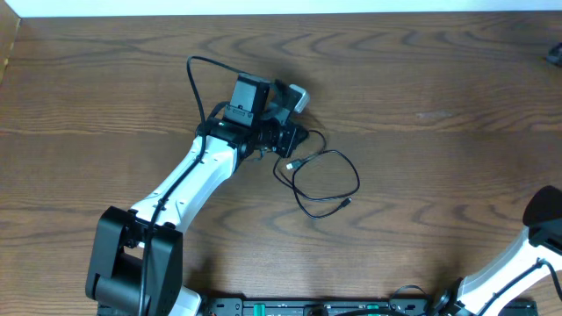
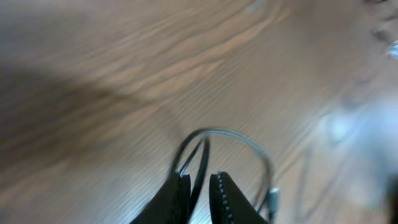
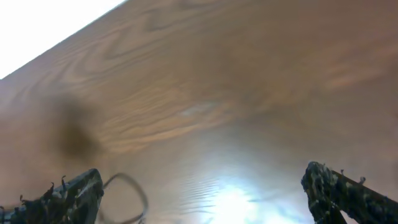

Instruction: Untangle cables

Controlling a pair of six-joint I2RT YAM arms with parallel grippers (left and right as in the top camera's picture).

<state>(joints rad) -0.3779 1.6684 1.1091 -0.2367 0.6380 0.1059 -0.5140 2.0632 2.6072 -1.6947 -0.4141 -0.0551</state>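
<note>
The tip of the right hand shows in the air above the far right edge of the wooden bench (image 1: 421, 88), cut off by the frame. The left arm (image 1: 189, 180) reaches from the near left corner toward the middle. The cables (image 1: 292, 165) lie near the middle of the bench as a loose black loop, spreading out just to the right of the left hand (image 2: 199, 182). That hand's fingers (image 2: 225, 198) stand a sliver apart with a black strand running through the gap; whether they pinch it I cannot tell. The right arm (image 1: 518, 268) sits at the near right corner, its right hand (image 3: 205, 208) spread wide over bare wood, well apart from the cables
</note>
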